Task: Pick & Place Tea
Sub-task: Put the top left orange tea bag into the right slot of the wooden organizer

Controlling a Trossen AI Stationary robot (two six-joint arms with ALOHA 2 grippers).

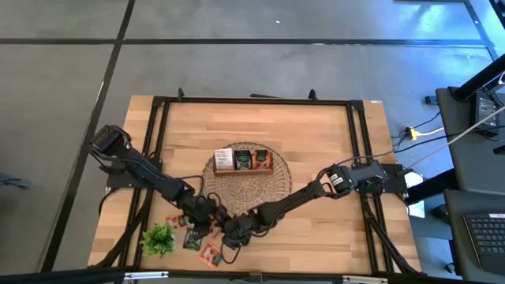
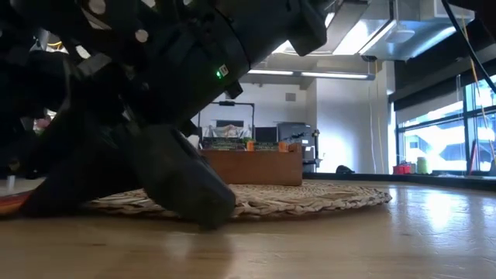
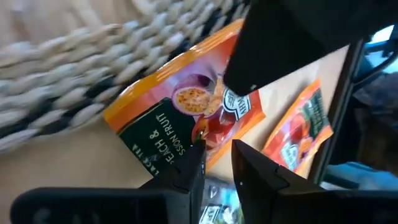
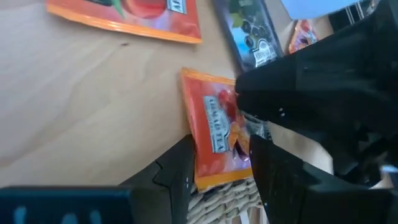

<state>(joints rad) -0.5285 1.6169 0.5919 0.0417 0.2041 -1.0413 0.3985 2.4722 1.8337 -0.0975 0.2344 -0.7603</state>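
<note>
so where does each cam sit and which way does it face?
High: overhead, straight down on the table; both arms, wicker mat.
Low: table height, level across the wicker mat to the wooden tray; dark arm up close.
Left wrist: past the left pincer at an orange tea sachet.
Right wrist: past the right pincer at the same sachet.
</note>
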